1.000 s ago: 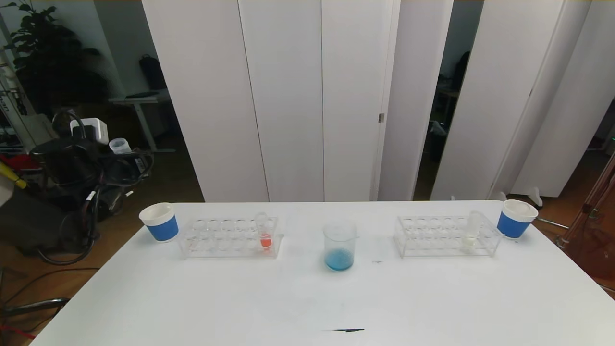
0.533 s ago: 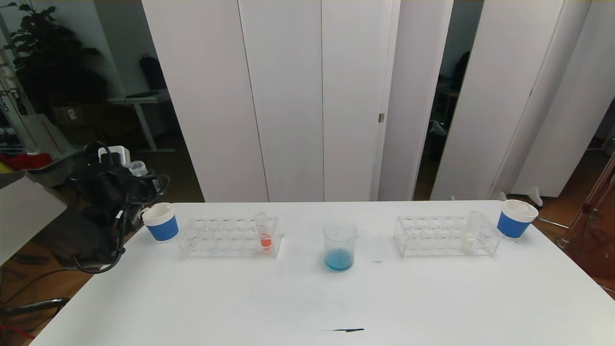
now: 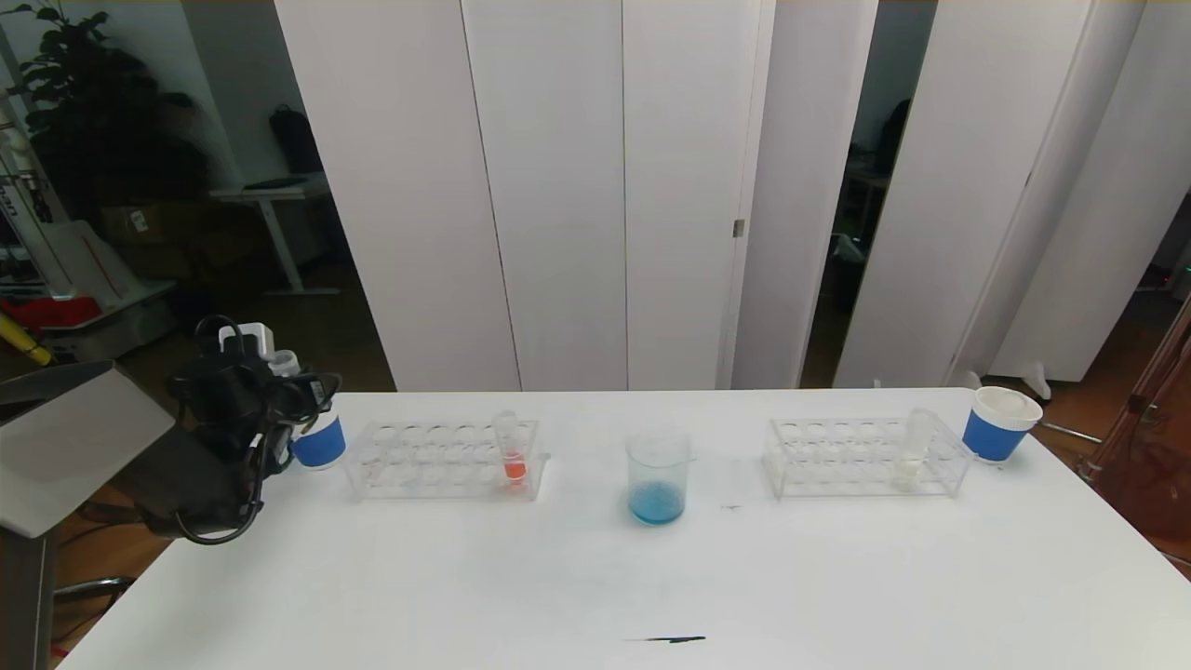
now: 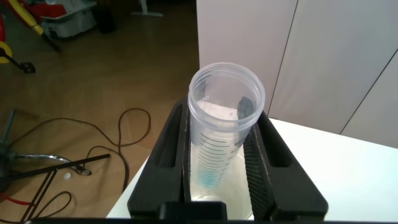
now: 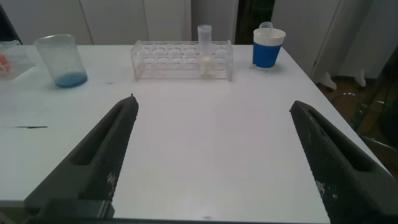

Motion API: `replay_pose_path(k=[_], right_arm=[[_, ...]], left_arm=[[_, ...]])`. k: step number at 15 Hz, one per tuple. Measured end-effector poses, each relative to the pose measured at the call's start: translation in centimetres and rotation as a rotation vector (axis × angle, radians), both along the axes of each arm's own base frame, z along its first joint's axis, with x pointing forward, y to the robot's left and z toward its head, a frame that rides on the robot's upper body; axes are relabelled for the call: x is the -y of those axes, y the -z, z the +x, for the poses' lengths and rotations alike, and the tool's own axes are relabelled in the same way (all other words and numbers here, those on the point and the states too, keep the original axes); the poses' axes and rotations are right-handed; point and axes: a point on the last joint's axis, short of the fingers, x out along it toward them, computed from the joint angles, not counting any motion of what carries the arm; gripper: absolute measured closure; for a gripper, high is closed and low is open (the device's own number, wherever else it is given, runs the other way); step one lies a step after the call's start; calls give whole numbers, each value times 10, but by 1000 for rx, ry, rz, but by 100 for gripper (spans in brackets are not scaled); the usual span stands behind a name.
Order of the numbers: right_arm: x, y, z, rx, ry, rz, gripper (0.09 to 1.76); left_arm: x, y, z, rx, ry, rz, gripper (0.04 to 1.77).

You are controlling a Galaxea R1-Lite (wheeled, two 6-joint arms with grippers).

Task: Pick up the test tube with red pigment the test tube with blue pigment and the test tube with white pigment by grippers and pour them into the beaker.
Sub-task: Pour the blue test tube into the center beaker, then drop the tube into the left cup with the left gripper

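My left gripper (image 3: 265,409) is shut on the test tube with blue pigment (image 4: 221,137), a clear graduated tube with only a blue trace near its tip. It holds the tube upright over the left paper cup (image 3: 321,443) at the table's left edge. The beaker (image 3: 657,479) stands mid-table with blue pigment in its bottom; it also shows in the right wrist view (image 5: 59,59). The red-pigment tube (image 3: 511,448) stands in the left rack (image 3: 428,461). The white-pigment tube (image 3: 914,448) stands in the right rack (image 3: 837,458). My right gripper (image 5: 214,162) is open and empty over the table's near side.
A second blue-banded paper cup (image 3: 998,424) stands at the far right beyond the right rack. A dark mark (image 3: 665,639) lies on the table near the front edge. White panels stand behind the table.
My left arm has come in from the left and dropped toward the table, bringing the held tube over the left paper cup and partly hiding the cup. Nothing else has moved.
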Motion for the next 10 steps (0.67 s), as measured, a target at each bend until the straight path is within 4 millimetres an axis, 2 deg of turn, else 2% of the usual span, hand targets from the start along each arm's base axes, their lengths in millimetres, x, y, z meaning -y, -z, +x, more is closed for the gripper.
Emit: replay_pose_path(k=[4,5,6,8,9,10], right_arm=[[0,0,0,0,0,0,10],[0,0,0,0,0,0,10],[0,0,0,0,0,0,10],[0,0,0,0,0,0,10],[0,0,0,0,0,0,10],[0,0,0,0,0,0,10]], left_arm=[[0,12,0,-28,-1,-7,123],[-1,13,1,-29,0,-8,119],[0,13,1,-31,1,-8,100],[-1,14,0,-33,1,-8,31],[-1,15,0,-35,1,-9,12],[-1,15,0,-35,1,-9,6]])
